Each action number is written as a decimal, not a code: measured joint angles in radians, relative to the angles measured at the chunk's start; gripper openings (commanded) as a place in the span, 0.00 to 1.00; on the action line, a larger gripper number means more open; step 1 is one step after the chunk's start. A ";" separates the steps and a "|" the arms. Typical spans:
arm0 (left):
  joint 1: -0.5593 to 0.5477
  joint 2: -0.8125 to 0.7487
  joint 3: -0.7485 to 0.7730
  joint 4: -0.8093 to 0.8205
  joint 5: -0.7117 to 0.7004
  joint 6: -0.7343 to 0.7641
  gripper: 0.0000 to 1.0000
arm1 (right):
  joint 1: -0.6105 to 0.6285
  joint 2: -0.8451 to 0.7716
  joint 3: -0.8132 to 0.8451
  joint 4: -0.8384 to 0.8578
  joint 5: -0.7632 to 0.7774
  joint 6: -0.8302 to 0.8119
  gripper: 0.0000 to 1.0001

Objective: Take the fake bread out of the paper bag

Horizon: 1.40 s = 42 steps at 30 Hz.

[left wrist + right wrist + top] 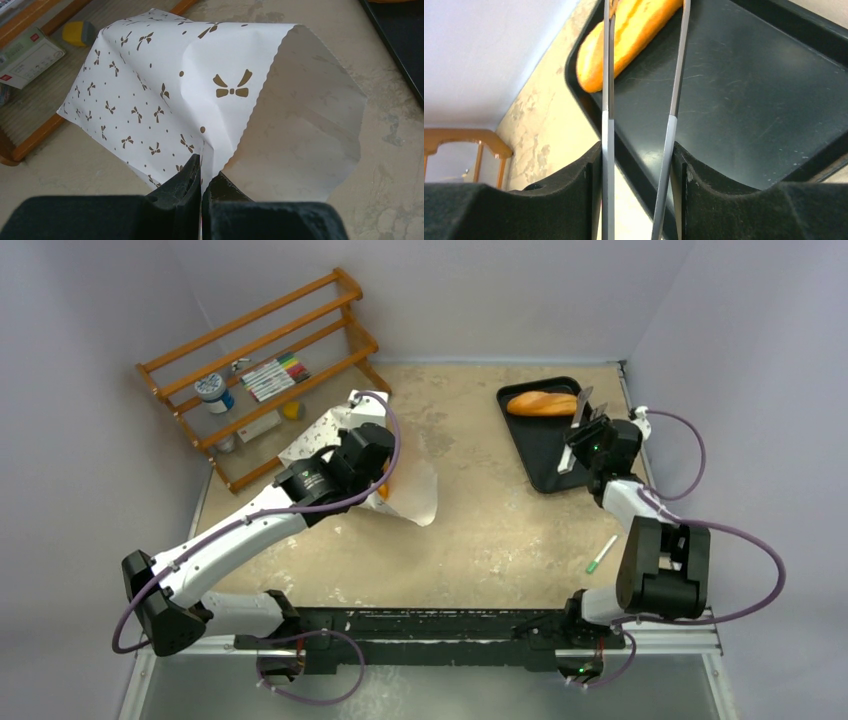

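The left pincer (pixel 202 167) is pressed together on the serrated rim of the paper bag (pixel 150 100), with the sheet caught between its black fingers (pixel 182 187). The lower part of that grip is cut off by the bottom of the wrist view. The bag, white with small brown bow marks, is held up off the table (pixel 390 165). Its mouth gapes to the right and the inner wall looks pale. From above, the arm covers much of the bag (pixel 415 490). A bit of orange shows beside the pincer there, too small to make out. The bag is in the far-left part of the table, just in front of a wooden rack (pixel 250 330) in the far-left corner. The rack holds markers, a jar and a small box.

The right pincer (pixel 636 150) stands about half spread, its fingers (pixel 574 175) pinching the two arms of metal tongs (pixel 607 90). The tongs reach toward the fake bread (pixel 634 30), an orange loaf lying at the far end of the black tray (pixel 749 90). The top of the wrist view cuts off the tong tips, so I cannot tell whether they clasp the loaf or only flank it. The tray lies in the far-right corner of the table, along the right edge. Nearer along that edge lies a green-tipped pen (pixel 601 554).
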 measured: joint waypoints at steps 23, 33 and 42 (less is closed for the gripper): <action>0.000 -0.072 -0.132 -0.017 0.042 -0.063 0.00 | 0.521 -0.587 -0.107 -0.314 0.091 -0.199 0.39; -0.001 0.023 -0.089 -0.014 0.024 -0.066 0.00 | 0.599 -0.763 -0.106 -0.495 0.031 -0.282 0.38; -0.001 0.113 -0.043 -0.011 0.002 -0.065 0.00 | 0.630 -0.864 -0.062 -0.620 -0.143 -0.383 0.38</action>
